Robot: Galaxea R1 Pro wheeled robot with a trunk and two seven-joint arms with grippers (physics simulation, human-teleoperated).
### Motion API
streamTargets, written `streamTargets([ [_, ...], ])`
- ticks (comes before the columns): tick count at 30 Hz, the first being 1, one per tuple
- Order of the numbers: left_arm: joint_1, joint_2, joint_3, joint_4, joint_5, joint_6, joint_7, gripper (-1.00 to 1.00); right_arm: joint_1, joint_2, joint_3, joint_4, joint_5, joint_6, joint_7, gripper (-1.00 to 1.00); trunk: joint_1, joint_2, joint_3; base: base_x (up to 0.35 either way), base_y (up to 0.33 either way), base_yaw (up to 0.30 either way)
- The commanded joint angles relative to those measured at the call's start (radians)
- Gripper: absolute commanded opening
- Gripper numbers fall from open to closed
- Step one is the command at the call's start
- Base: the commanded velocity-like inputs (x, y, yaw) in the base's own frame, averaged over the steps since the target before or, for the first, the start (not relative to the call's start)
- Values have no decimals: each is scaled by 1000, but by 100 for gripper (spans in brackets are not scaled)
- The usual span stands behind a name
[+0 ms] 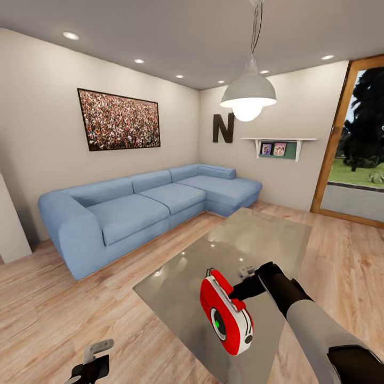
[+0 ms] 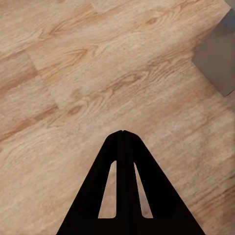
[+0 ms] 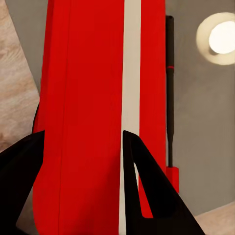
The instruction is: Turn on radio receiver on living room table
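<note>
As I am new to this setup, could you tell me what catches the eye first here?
The red radio receiver stands out at once, clamped in the right claw over the near end of the glass table. Behind it, the blue corner sofa lines the walls, and a white pendant lamp hangs above.

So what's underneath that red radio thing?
The radio receiver stands over the glass table, gripped by the right gripper. The radio's own body hides whether its base touches the glass.

Head view from high, facing forward and down across the living room, glass table (image 1: 250, 234) lower centre, left wrist view close above wood floor (image 2: 73, 73), table corner upper right, right wrist view tight on radio receiver (image 3: 93, 98) over the table, both shared with head view
</note>
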Motion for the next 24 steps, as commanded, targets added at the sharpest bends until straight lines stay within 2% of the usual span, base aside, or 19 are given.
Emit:
streamTargets([
  [1, 0, 0, 0, 0, 0, 0, 0, -100, 0, 0, -1, 0, -7, 1, 1, -100, 4, -7, -3, 0, 0, 0],
  [16, 0, -1, 0, 1, 0, -1, 0, -100, 0, 0, -1, 0, -7, 1, 1, -100, 61, -112, -50, 0, 0, 0],
  [24, 0, -1, 0, 1, 0, -1, 0, -100, 0, 0, -1, 0, -8, 0, 1, -100, 65, -119, -53, 0, 0, 0],
])
